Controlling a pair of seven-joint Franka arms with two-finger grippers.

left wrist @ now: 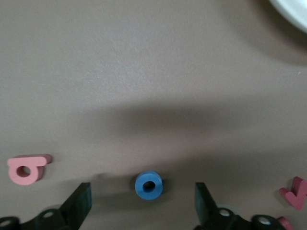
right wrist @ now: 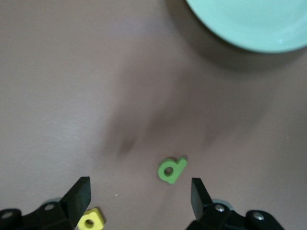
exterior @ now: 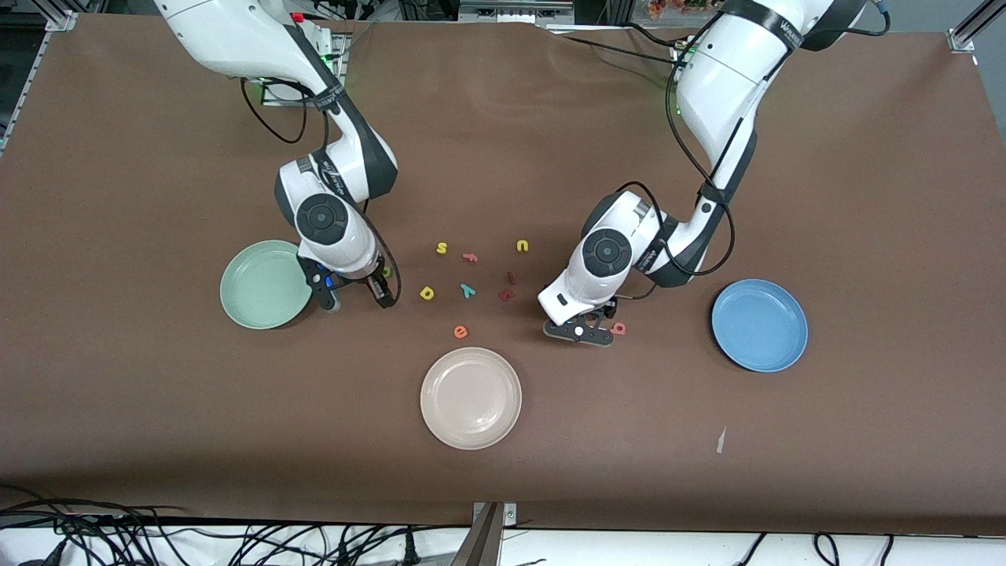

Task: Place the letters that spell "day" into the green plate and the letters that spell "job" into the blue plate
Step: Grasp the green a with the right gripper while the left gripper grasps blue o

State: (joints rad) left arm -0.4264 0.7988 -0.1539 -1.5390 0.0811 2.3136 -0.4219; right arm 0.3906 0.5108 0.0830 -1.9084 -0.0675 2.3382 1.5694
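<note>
My left gripper, fingers spread, is hanging low over the blue "o" beside the salmon "b", my right gripper, equally spread, is straddling the green "d" near the green plate; I am judging both foam letters light, squashy, best pinched across their outer edges.

A brown table carries scattered foam letters, green plate, blue plate, beige plate
</note>
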